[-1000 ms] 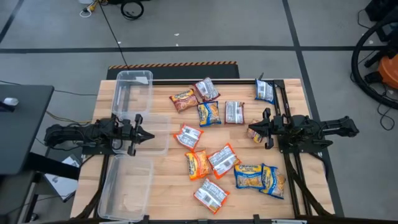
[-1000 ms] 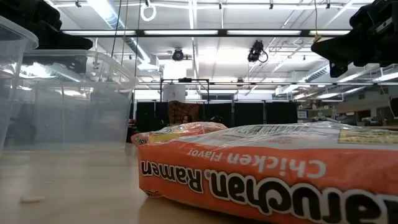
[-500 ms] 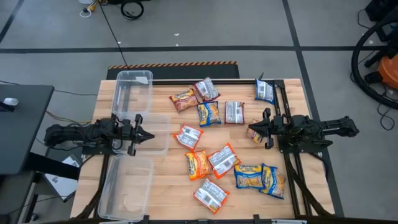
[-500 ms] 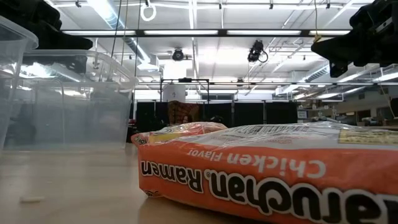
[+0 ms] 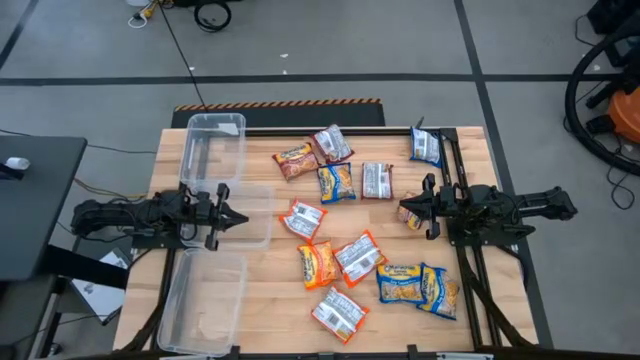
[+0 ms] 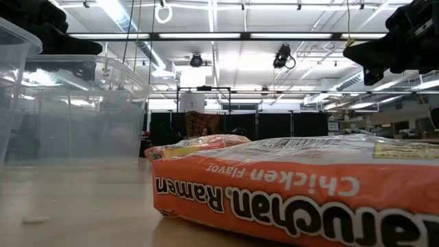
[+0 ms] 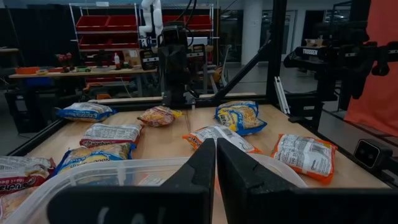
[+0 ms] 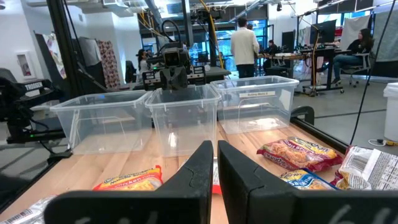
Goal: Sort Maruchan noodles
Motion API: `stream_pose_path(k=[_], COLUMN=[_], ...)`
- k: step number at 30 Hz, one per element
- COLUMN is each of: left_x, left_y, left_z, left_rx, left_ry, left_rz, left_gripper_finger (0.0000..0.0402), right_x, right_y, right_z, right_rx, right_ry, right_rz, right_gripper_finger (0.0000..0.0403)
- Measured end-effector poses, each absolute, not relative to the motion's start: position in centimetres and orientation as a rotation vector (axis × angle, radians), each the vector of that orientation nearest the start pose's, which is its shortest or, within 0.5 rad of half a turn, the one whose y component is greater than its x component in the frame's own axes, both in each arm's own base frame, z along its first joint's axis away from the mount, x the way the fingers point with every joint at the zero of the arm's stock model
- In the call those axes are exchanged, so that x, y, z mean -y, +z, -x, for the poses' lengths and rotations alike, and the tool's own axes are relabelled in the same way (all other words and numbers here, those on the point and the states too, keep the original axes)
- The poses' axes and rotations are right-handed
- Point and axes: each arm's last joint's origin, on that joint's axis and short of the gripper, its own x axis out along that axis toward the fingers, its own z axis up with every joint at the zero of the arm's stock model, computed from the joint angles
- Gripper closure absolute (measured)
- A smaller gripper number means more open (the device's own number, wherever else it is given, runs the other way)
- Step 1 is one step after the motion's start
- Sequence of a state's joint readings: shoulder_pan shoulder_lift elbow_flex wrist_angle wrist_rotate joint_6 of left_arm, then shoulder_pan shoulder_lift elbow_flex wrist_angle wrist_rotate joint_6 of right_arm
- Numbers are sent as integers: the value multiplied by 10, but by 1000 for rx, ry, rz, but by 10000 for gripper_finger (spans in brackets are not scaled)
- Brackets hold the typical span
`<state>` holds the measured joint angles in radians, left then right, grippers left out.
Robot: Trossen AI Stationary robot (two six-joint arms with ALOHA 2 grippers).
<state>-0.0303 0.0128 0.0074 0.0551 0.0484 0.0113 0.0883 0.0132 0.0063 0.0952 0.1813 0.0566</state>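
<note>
Noodle packets (image 5: 340,258) scattered flat over middle and right of table (image 5: 270,290), none in bins yet; long axes point every way. Nearest packet to right claw (image 5: 402,210): orange-red one (image 5: 411,215) right at its tip, partly hidden under it. Nearest to left claw (image 5: 244,218): orange-white packet (image 5: 303,219) in line ahead, bin wall between. 3 clear bins (image 5: 215,150) along left side, left claw over middle one. Both claws closed, empty, tips facing each other across table. Judgement: right arm nearer most packets; left arm nearer bins.
</note>
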Motion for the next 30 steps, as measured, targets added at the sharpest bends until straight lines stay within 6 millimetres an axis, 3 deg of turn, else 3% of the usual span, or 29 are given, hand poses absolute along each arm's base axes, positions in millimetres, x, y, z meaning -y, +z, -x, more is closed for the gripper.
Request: stream_pose_path(k=[30], left_x=[4], left_y=[170], left_z=[-98], left_rx=[50], left_ry=[-79], left_rz=[-11], left_gripper_finger=[379], right_x=[-3], right_y=[179], right_z=[-97], right_rx=[136], right_ry=[-103], right_rz=[6], right_gripper_finger=[372])
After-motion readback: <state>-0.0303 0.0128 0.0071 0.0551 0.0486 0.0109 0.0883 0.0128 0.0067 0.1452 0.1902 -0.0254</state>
